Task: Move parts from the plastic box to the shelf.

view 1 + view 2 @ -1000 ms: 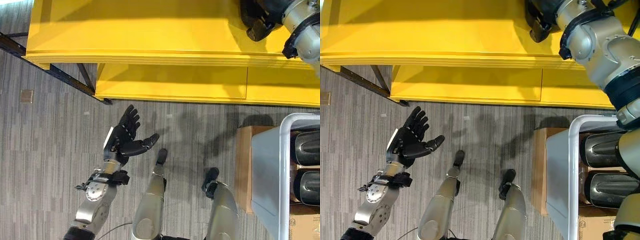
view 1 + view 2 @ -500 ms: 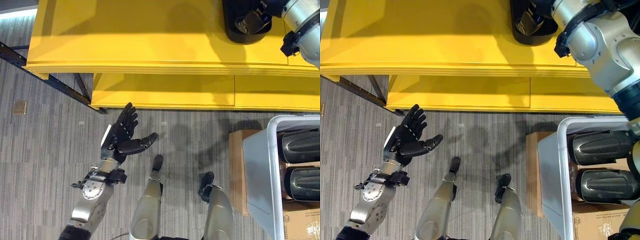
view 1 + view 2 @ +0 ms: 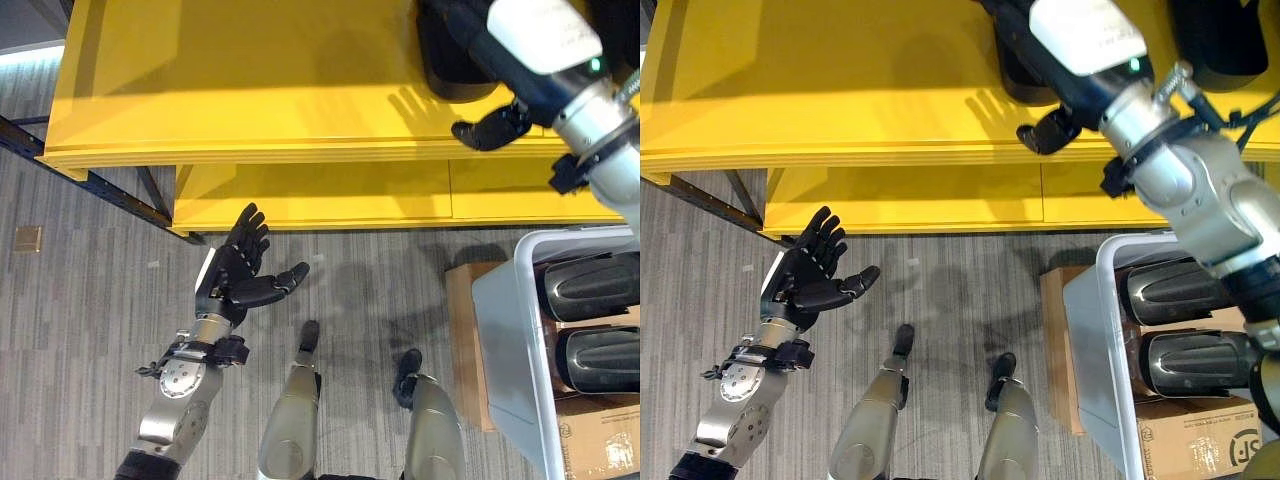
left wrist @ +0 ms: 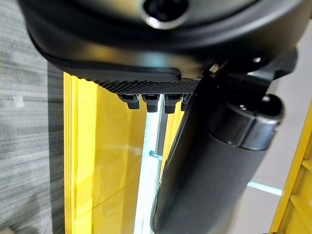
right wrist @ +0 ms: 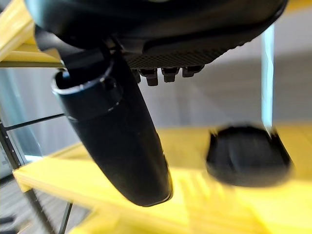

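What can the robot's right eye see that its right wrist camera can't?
Only the right eye view shows the left hand open above the grey carpet, and the white plastic box holding dark rounded parts. Only the right wrist view shows the right hand's thumb up close. Both show the yellow shelf and a dark part resting on it.

Bright, even overhead light; the yellow shelf (image 3: 250, 90) gleams softly, with finger-shaped shadows on it. In the right wrist view the dark part (image 5: 248, 156) beyond the fingers (image 5: 168, 73) is blurred.
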